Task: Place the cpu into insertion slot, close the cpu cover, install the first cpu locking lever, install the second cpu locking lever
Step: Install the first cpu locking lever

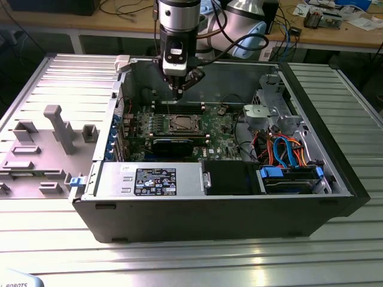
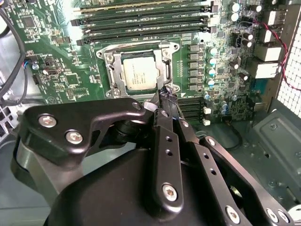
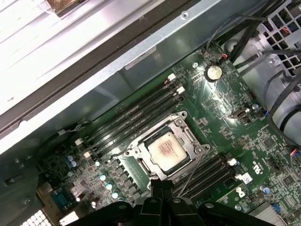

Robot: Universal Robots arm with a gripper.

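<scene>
The cpu [image 2: 139, 70] lies flat in the insertion slot [image 2: 136, 47], dull silver top up, on the green board inside the open case. The cpu cover [image 2: 166, 70] lies down around it, with the chip showing through its window. In the first wrist view the cpu [image 3: 165, 148] sits inside the cover [image 3: 188, 136], and a thin metal rod [image 3: 193, 172] slants from the socket's edge toward the fingertips. My gripper [image 1: 178, 91] hangs above the board, just behind the socket [image 1: 181, 124] in the exterior view. Its black fingers [image 2: 164, 122] are pressed together, and nothing shows between them.
Long memory slots [image 2: 141, 21] run beside the socket. A black heatsink block [image 1: 173, 145] lies in front of it. A power supply [image 1: 152, 179] fills the case front. A drive cage with blue cables [image 1: 287, 149] stands at the exterior view's right. A grey fixture tray [image 1: 48, 137] sits outside the case.
</scene>
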